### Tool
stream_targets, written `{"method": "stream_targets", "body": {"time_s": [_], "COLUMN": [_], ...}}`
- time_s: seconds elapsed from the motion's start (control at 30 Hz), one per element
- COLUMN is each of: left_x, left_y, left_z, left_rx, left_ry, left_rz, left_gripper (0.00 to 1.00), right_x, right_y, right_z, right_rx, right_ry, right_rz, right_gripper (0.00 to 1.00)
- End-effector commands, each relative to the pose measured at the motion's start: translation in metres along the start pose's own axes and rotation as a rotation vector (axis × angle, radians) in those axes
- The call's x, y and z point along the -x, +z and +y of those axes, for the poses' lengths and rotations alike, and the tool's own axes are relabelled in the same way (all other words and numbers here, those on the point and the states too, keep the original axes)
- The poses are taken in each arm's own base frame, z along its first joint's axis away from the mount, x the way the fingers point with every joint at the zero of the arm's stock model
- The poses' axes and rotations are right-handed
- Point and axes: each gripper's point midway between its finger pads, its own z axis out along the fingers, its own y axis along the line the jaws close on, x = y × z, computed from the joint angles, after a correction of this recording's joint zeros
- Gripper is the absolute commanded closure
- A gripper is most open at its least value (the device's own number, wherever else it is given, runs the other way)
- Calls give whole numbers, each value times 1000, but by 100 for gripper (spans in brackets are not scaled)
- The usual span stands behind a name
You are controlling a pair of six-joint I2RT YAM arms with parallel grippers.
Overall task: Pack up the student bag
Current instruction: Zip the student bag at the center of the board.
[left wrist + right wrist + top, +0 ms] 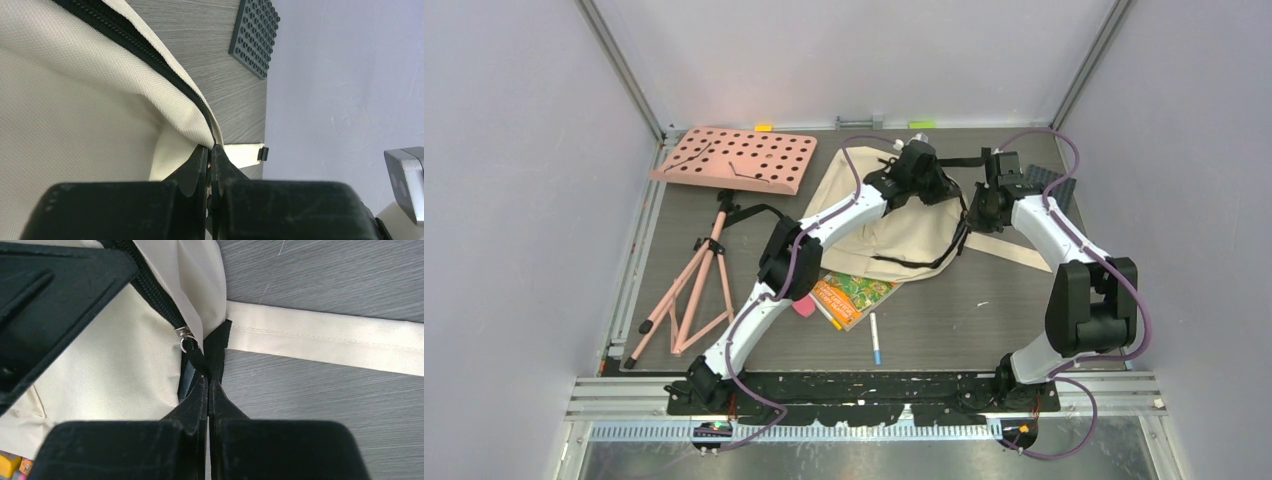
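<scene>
Student bag (894, 235) lies flat on the counter (984, 320) beneath both pincers, its cream cloth spreading from them mainly to the left. Well off to the left of the left pincer, a pink perforated board (734, 158) and a folded pink tripod (689, 290) rest on the counter. The left pincer (212, 148) is closed, its tips nipping the bag's cream edge right where the black zipper (150, 55) ends. Nearer the bases than that pincer, a colourful book (856, 296) sits at the bag's edge, with a pen (876, 338) just beside it. The right pincer (208, 382) is closed too, clamped on a black tab of the bag just below the metal zipper pull (184, 335). A cream strap (325, 340) runs off to the right from that tab. A grey studded plate (255, 37) lies on the counter beyond the left pincer's tips.
</scene>
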Motion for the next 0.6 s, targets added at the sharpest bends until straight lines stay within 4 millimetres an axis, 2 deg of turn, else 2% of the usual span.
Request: {"method": "stream_targets", "body": {"time_s": [0.0, 0.13, 0.3, 0.57], "left_x": [127, 141, 157, 165], "left_y": [-26, -26, -29, -27], "left_z": [-37, -34, -30, -19], "left_rx": [-126, -132, -134, -124], "left_ry": [-16, -24, -39, -47], "left_rz": [-357, -396, -444, -463], "left_gripper": [100, 100, 100, 100], "right_x": [-52, -65, -77, -84], "right_y": [-22, -29, -36, -64], "right_z": [-15, -5, -12, 31], "right_rx": [-28, 40, 26, 302], "right_ry": [-10, -30, -46, -94], "right_rz": [186, 252, 289, 348], "right_gripper": [99, 99, 99, 99]}}
